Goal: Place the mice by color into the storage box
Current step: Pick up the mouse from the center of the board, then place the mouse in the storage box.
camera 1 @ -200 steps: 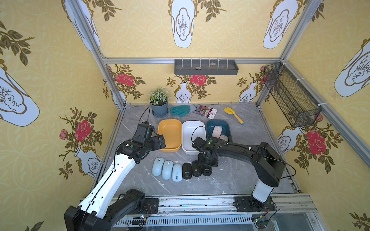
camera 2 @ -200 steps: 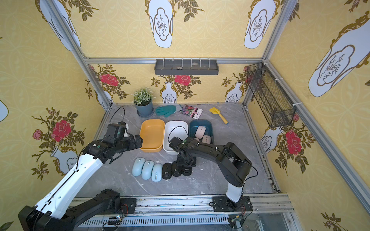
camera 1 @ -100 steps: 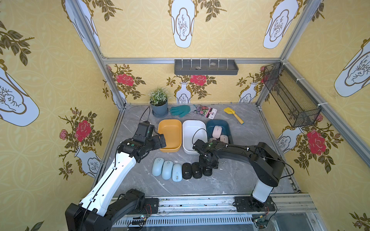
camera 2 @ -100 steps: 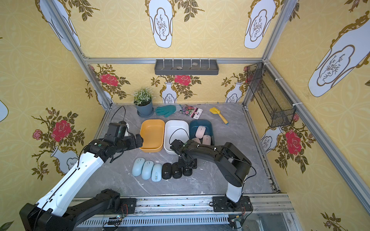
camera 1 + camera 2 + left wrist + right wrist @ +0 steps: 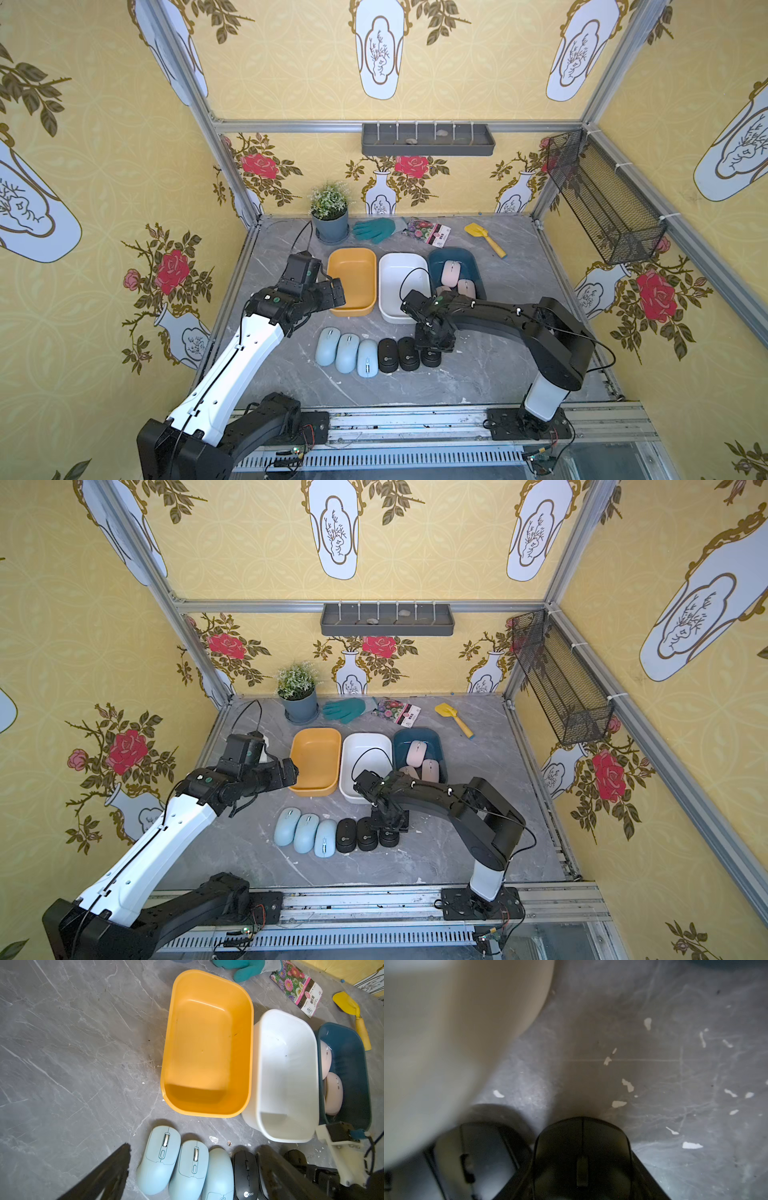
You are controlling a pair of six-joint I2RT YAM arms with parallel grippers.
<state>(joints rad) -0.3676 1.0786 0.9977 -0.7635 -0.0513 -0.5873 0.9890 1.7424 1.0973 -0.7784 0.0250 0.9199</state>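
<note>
Behind, left to right: orange plastic tub (image 5: 353, 278), white plastic tub (image 5: 399, 266), blue plastic tub (image 5: 455, 253) containing slim pink mice (image 5: 450, 272). In front: rounded light-blue mice (image 5: 347, 352), then oval black mice (image 5: 408, 354).

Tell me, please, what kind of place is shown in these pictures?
Probably a staged robot test cell, not a real home: wallpaper panels in a metal frame enclose a grey table, robot arms stand on a rail at its edge, and props like a potted plant stand behind.
</note>
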